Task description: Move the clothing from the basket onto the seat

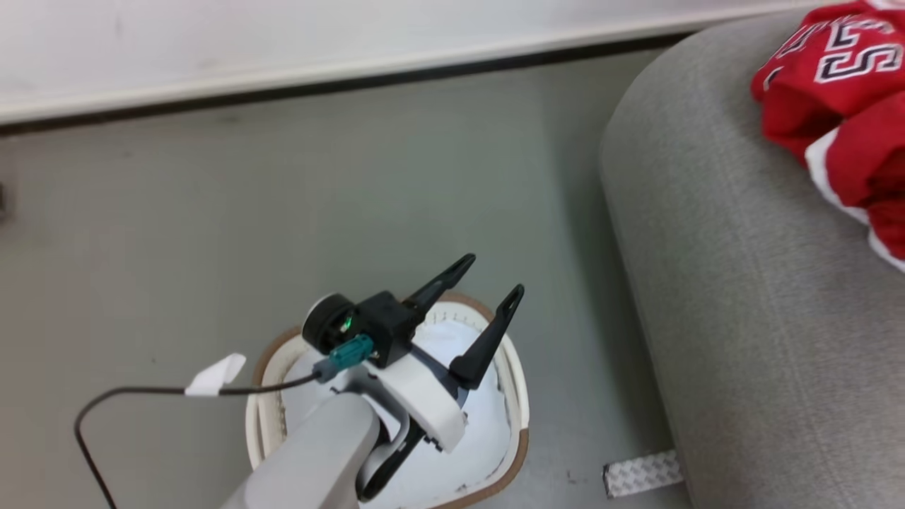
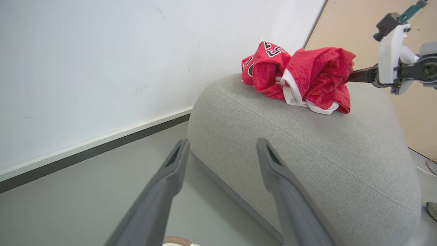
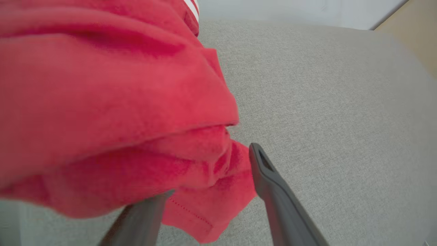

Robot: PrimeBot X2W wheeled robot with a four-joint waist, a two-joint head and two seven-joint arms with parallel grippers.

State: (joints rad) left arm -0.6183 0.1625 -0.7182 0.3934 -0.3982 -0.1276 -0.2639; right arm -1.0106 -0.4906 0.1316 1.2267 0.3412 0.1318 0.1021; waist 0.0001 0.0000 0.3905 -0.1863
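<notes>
The red clothing [image 1: 841, 106] lies bunched on the top of the light-grey seat [image 1: 742, 318] at the upper right. In the left wrist view the clothing [image 2: 307, 75] rests on the seat [image 2: 307, 153], and my right gripper [image 2: 356, 76] reaches into its right side. My right gripper [image 3: 213, 171] is open, with red clothing [image 3: 102, 102] draped over one finger and lying between both on the seat [image 3: 324, 85]. Over the white basket [image 1: 520, 424] hangs my left gripper [image 1: 493, 276], open and holding nothing. The same left gripper [image 2: 222, 143] points toward the seat's edge.
A white wall with a dark baseboard [image 1: 353, 74] runs along the far side of the grey floor [image 1: 212, 212]. A strip of patterned tape [image 1: 642, 472] lies on the floor by the seat. A black cable with a white tag [image 1: 215, 375] trails from my left arm.
</notes>
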